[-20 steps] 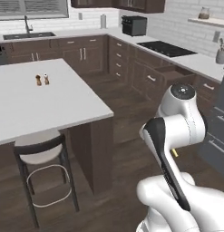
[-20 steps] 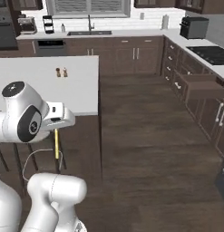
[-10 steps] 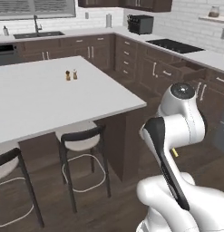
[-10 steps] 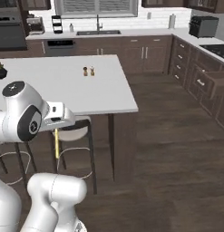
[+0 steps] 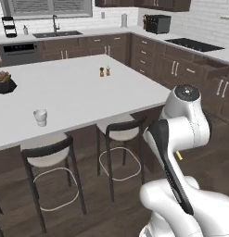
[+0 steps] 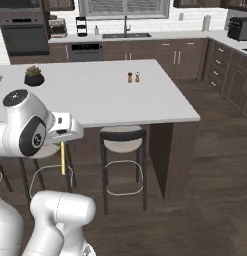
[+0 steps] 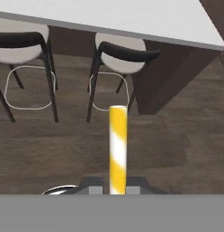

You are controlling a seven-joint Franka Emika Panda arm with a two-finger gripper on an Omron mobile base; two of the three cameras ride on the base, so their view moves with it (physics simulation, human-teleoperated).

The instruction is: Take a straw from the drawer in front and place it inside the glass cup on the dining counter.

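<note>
My gripper (image 7: 117,186) is shut on the straw (image 7: 118,147), a thin yellow-and-white stick that points away from the hand toward the dark floor. In the right base view the straw (image 6: 63,160) hangs straight down under the gripper (image 6: 63,146), in front of the dining counter (image 6: 160,107). The glass cup (image 5: 40,116) stands upright near the front edge of the dining counter (image 5: 88,92), to the left of my arm. At the far right the drawer (image 5: 215,72) stands pulled out of the dark cabinets.
Dark stools (image 5: 121,129) (image 5: 44,155) are tucked under the counter's front edge, close to the hand. Two small shakers (image 5: 104,71) and a dark plant pot (image 5: 3,84) sit on the counter. Dark wood floor (image 6: 205,190) lies open to the right.
The whole picture has shifted as the base moved: the dining counter and its stools now sit farther to the right in view. The grip on the straw is unchanged.
</note>
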